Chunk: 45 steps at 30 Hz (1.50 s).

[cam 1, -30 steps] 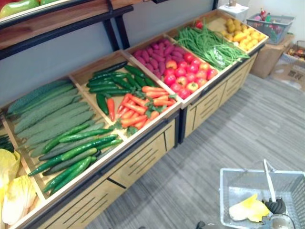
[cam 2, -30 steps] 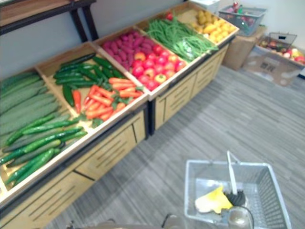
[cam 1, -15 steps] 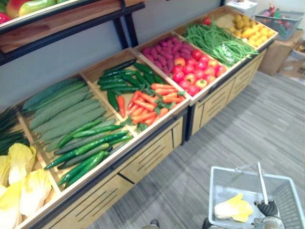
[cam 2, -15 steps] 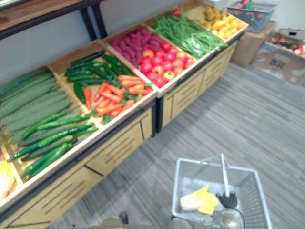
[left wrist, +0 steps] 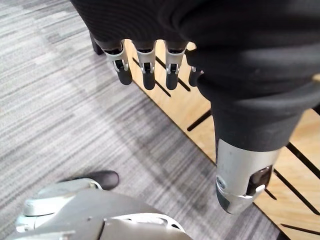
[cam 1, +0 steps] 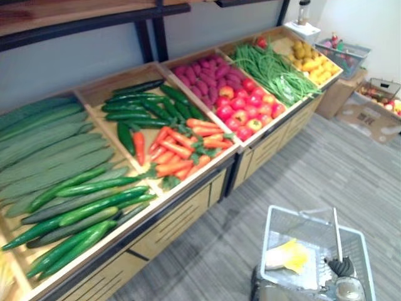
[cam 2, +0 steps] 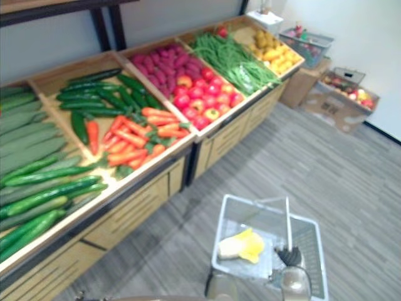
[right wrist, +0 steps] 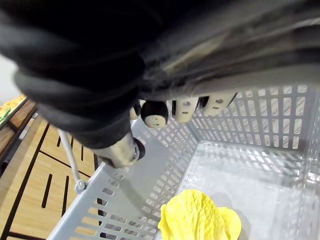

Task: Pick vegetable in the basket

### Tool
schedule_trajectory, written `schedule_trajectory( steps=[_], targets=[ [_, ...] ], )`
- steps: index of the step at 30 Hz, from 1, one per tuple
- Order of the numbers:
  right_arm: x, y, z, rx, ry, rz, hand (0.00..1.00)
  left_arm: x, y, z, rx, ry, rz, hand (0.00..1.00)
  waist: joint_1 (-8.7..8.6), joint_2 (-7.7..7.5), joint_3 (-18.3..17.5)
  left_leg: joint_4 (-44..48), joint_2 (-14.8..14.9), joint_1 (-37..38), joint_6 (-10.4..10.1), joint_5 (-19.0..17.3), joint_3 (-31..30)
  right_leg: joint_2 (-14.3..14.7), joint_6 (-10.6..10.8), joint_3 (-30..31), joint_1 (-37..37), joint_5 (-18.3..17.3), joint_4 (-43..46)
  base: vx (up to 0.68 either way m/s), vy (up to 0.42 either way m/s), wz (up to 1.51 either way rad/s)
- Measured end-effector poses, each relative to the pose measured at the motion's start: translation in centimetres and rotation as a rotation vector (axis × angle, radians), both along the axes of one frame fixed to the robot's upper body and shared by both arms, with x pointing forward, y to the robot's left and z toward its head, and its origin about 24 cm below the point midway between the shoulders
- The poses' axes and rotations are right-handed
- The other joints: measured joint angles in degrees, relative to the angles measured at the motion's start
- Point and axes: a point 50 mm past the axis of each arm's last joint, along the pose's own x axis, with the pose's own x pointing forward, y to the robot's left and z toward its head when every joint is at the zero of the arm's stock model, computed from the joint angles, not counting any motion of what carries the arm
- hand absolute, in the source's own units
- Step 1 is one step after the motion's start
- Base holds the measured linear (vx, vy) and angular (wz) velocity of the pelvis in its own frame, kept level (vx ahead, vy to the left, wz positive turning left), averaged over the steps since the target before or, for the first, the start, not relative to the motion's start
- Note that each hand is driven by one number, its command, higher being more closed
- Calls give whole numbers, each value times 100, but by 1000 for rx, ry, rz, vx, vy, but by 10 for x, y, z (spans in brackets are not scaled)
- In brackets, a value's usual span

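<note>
Currently basket [right wrist: 260,120] being held by handle [cam 1: 337,235], right hand [right wrist: 182,109] curled round it. Yellow cabbage [right wrist: 200,220] lying in basket, below right hand. Left hand [left wrist: 146,67] hanging relaxed, fingers apart, near stand [left wrist: 180,112]. Risk: basket being tilted, cabbage being spilled; left hand being knocked on stand.
</note>
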Motion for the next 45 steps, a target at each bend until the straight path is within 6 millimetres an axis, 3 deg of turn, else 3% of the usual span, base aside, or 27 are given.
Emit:
schedule_trajectory(
  steps=[1, 2, 5, 8, 10, 13, 14, 15, 17, 19, 21, 22, 23, 24, 26, 29, 32, 34, 36, 37, 38, 39, 41, 42, 43, 44, 45],
  targets=[
    [0, -2, 0, -3, 3, -5, 100, 3, -5, -1, -16, -5, 14, 0, 11, 175, 22, -9, 154, 66, -65, -20, 3, 171, -48, -97, 16, -115, 129, 331, -352, -8],
    [0, -1, 0, -2, 0, -3, 100, 5, -10, -3, -32, -12, 12, 0, 6, 224, 16, -17, 239, 43, -108, 51, 9, 236, -94, -162, -21, -263, 233, 224, -238, -8],
    [3, 0, 1, 1, -9, -5, 100, 4, -17, -5, -57, -8, 17, 0, -81, 452, -44, -58, 402, 51, -272, 650, -70, 283, -278, -225, -374, -1043, 1187, 246, -299, 8],
    [-3, -2, -1, 3, 10, -15, 100, 3, -21, -6, -71, -7, 24, 0, -128, 582, -125, 569, 588, -373, -235, 1023, -523, 342, -411, -517, -170, -1264, 1178, 242, -264, 34],
    [-7, -1, -5, 9, 30, -20, 100, 3, -21, -6, -74, -9, 31, 0, -189, 563, -121, 1012, 615, -640, -162, 1329, -811, 354, -488, -664, 24, -1330, 1101, 244, -261, 47],
    [-14, -3, -7, 10, 48, -27, 100, 4, -19, -5, -66, -11, 26, 0, -200, 489, -86, 1756, 636, -1069, -164, 2323, -938, 356, -570, -875, 550, -1364, 657, 228, -177, 34],
    [-18, -6, -7, 5, 56, -37, 100, 4, -19, -5, -54, -11, 18, 0, -164, 475, -76, 2206, 598, -1257, -274, 2035, -923, 355, -596, -906, 810, -1349, 413, 277, -135, 16],
    [-22, -9, -8, 1, 63, -52, 100, 4, -20, -5, -46, -10, 9, 0, -114, 488, -74, 2430, 513, -1360, -292, 1468, -872, 361, -597, -936, 1060, -1349, 220, 269, -111, 12],
    [-29, -12, -9, -1, 77, -75, 100, 7, -21, -4, -34, -20, -5, 0, -77, 485, -72, 2167, 293, -1566, -212, 840, -608, 361, -593, -1027, 1402, -1347, -16, 200, -44, 8],
    [-31, -14, -10, 1, 86, -86, 100, 8, -21, -3, -32, -25, -9, 0, -68, 488, -70, 1583, 149, -1718, -152, 709, -534, 366, -588, -1042, 1509, -1345, -72, 154, 46, -4],
    [-31, -14, -10, -6, 88, -93, 100, 8, -21, -3, -32, -27, -12, 0, -61, 510, -57, 669, 13, -1789, -60, 811, -460, 363, -544, -1032, 1620, -1321, -143, 140, 126, -13],
    [-32, -15, -10, -12, 88, -97, 100, 8, -23, -4, -35, -26, -13, 0, -55, 548, -55, 205, -50, -1858, 61, 1037, -476, 359, -480, -983, 1663, -1334, -150, 136, 215, -28],
    [-33, -16, -9, -20, 88, -99, 100, 7, -27, -4, -42, -23, -13, 0, -33, 653, -42, -9, -50, -1882, 108, 1407, -508, 403, -288, -907, 1741, -1375, -147, 138, 242, -37],
    [-35, -18, -8, -28, 90, -99, 100, 5, -31, -5, -52, -18, -9, 0, -16, 755, -61, -12, -34, -1894, 119, 1557, -591, 466, -217, -862, 1756, -1396, -149, 159, 305, -41],
    [-39, -3, -15, 6, 107, -78, 100, 7, -23, -4, -26, -20, -23, 0, 49, 558, -156, 92, -298, -1815, 200, 1405, -502, 225, 7, -684, 1864, -1427, -252, 130, 241, -30],
    [-39, 8, -19, 30, 109, -62, 100, 12, -14, -1, 13, -12, -92, 0, 60, 239, -237, -88, -676, -1712, 411, 1280, -242, -136, 145, -469, 1803, -1340, -380, 152, 198, -25],
    [-37, 9, -21, 37, 118, -63, 100, 16, -10, 0, 31, -1, -145, 0, 54, 140, -189, -122, -817, -1517, 512, 1090, -122, -329, 177, -306, 1681, -1312, 104, 162, 121, -22],
    [-33, 9, -20, 38, 110, -62, 100, 10, -12, 0, 36, 16, -174, 0, 62, 191, -164, -201, -788, -1392, 517, 1072, -133, -359, 150, -237, 1333, -1292, 918, 134, 68, -5],
    [-29, 11, -21, 42, 105, -62, 100, 4, -12, 2, 65, 28, -238, 0, 90, 208, -152, -191, -680, -1196, 552, 1098, -170, -366, -91, 37, 768, -1063, 2188, 193, 29, 5],
    [-26, 12, -20, 43, 96, -60, 100, 3, -11, 3, 77, 28, -248, 0, 86, 222, -130, -188, -631, -1134, 571, 1095, -174, -359, -99, 56, 715, -1052, 2333, 138, -89, 17],
    [-22, 15, -21, 45, 89, -43, 100, 1, -10, 6, 119, 25, -283, 0, 105, 185, -115, -187, -542, -1125, 580, 1083, -219, -306, -134, 15, 729, -1412, 2080, 103, -95, 18],
    [-18, 16, -20, 45, 79, -34, 100, 3, -9, 7, 135, 18, -293, 0, 111, 148, -88, -188, -518, -1133, 573, 1082, -264, -258, -170, 2, 719, -1450, 1866, 123, -186, 30],
    [-11, 18, -19, 48, 55, -22, 100, 10, -7, 10, 179, -3, -354, 0, 107, 57, -37, -179, -465, -1139, 463, 1082, -369, -77, -145, 126, 705, -1388, 1042, 80, -181, 29],
    [-12, 20, -20, 54, 56, -22, 100, 13, -2, 13, 203, -14, -374, 0, 105, -69, -61, -148, -538, -1157, 388, 1063, -458, -9, -36, 341, 732, -1138, 553, 82, -194, 39],
    [-16, 16, -22, 50, 75, -32, 100, 17, -5, 12, 197, -25, -384, 0, 111, -46, -88, -182, -515, -1135, 294, 1072, -630, 67, 119, 393, 826, -1295, 555, 137, -288, 41],
    [-16, 14, -21, 43, 76, -39, 100, 19, -10, 12, 183, -52, -376, 0, 138, 89, -90, -236, -342, -1156, 209, 1106, -719, 215, 48, 295, 839, -1343, 487, 104, -195, 29],
    [-16, 13, -21, 43, 78, -40, 100, 18, -11, 12, 178, -57, -363, 0, 143, 131, -95, -253, -313, -1157, 196, 1115, -739, 246, 43, 268, 851, -1346, 469, 79, -169, 22]
  ],
)
